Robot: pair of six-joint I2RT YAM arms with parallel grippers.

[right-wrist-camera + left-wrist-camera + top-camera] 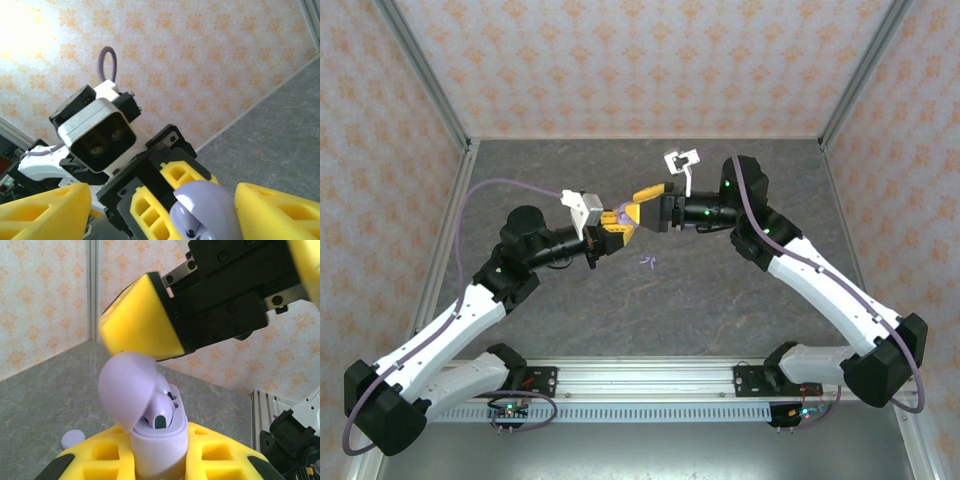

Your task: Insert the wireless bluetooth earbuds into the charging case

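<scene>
Clamping the case [160, 445] in my left gripper [605, 236], lid [127, 390] up, two earbuds [161, 412] seated mid-frame. My right gripper [638, 203], jaws apart astride the lid, might knock it shut while a small purple branched thing [648, 262] lies on the table [740, 300] below centre.

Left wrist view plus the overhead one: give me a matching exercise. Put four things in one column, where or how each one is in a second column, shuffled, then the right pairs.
Things
1. charging case
2. case lid
3. seated earbuds
4. small purple branched thing

Places and states
A. lying on the table, held by nothing
B. open, just under a yellow finger of the right gripper
C. clamped between the fingers of the left gripper
D. sitting in sockets of the case

Pairs: 1-C, 2-B, 3-D, 4-A
</scene>
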